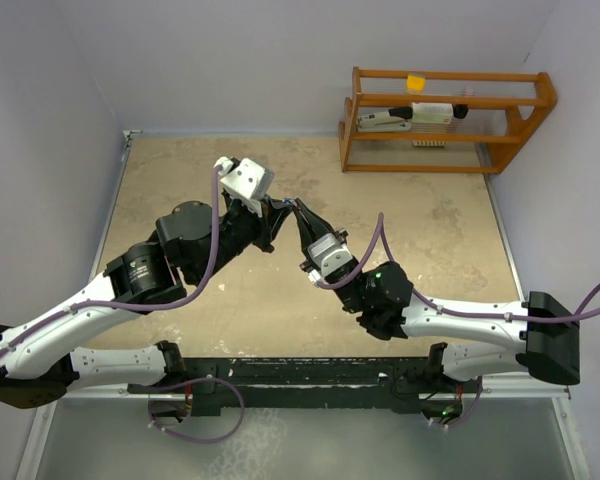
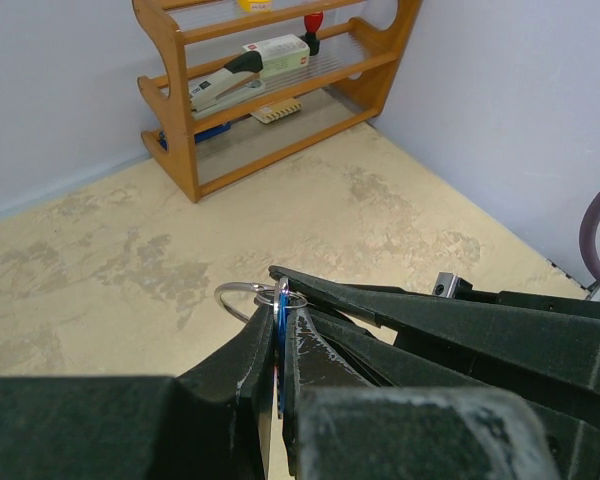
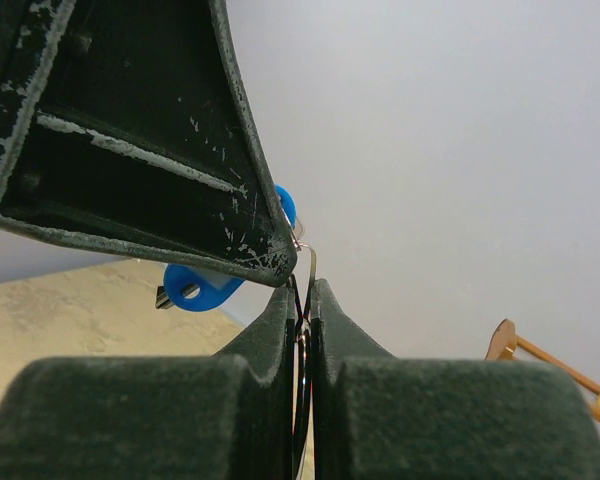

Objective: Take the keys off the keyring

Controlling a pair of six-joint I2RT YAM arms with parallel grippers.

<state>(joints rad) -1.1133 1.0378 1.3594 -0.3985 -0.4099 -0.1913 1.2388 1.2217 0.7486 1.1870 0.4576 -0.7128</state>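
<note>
Count first: two arms, two grippers, one keyring, one blue-headed key that can be told apart, one wooden rack. Pressed together on the flat blue head of that key, edge-on between the pads: left gripper. Likewise closed, pinching the thin silver wire of the keyring between its tips: right gripper. Ring and key both held up off the table, well apart from the rack, on the side of it nearer the arm bases and out past its left end. Fingertips of both grippers meeting at the ring, just beside each other, with part of the loop standing clear of them. On the rack: one stapler, one white box beside it on the same shelf, one red-capped item, one yellow piece on the top rail. Small red mark on the box's label; lettering too small to read.
</note>
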